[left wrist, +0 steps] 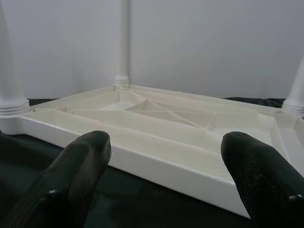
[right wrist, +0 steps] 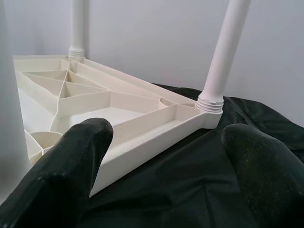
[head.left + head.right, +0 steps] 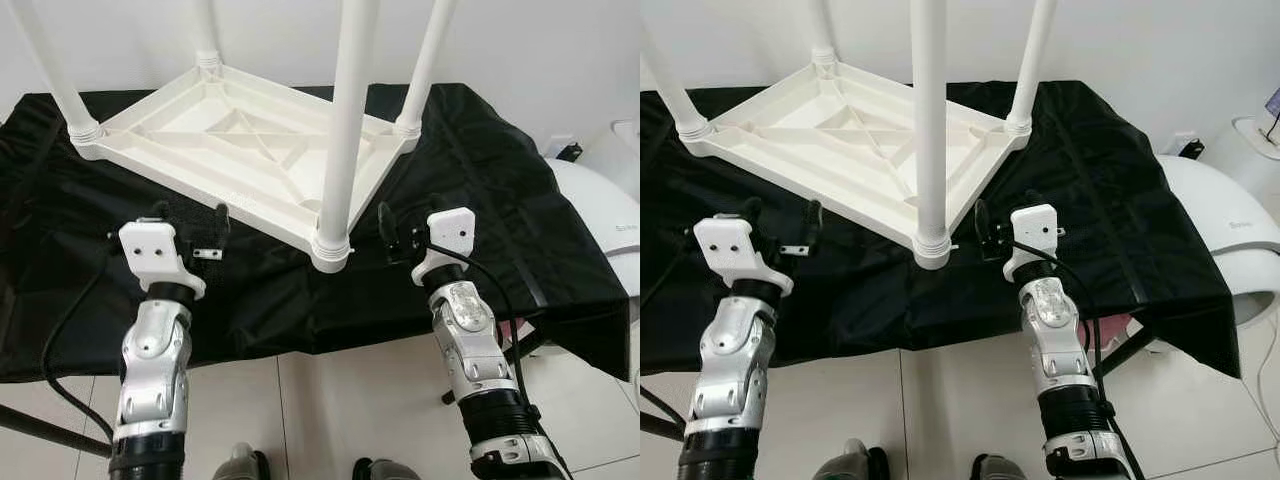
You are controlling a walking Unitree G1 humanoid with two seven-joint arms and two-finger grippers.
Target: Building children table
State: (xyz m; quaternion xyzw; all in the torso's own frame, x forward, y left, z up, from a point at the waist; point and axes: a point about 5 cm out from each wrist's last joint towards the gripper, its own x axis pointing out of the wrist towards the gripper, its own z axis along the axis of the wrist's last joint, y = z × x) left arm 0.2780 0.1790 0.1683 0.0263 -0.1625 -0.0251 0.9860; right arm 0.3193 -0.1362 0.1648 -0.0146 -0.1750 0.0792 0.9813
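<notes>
A white plastic children's table [image 3: 230,150] lies upside down on a black cloth [image 3: 500,200], with its legs standing up from the corners. The nearest leg [image 3: 340,140] rises from the front corner. My left gripper [image 3: 190,215] is open just in front of the tabletop's near-left edge, with nothing between its fingers. In the left wrist view that edge [image 1: 156,161] runs across between the fingertips [image 1: 80,161]. My right gripper [image 3: 410,215] is open beside the front corner, on its right. The right wrist view shows the tabletop's right edge [image 2: 142,147] and the right corner leg [image 2: 223,52] ahead.
The black cloth drapes over the front of the work surface [image 3: 300,330], with tiled floor [image 3: 350,410] below. A white rounded appliance [image 3: 600,210] stands at the right. A dark bar [image 3: 40,425] crosses the floor at lower left. A white wall stands close behind.
</notes>
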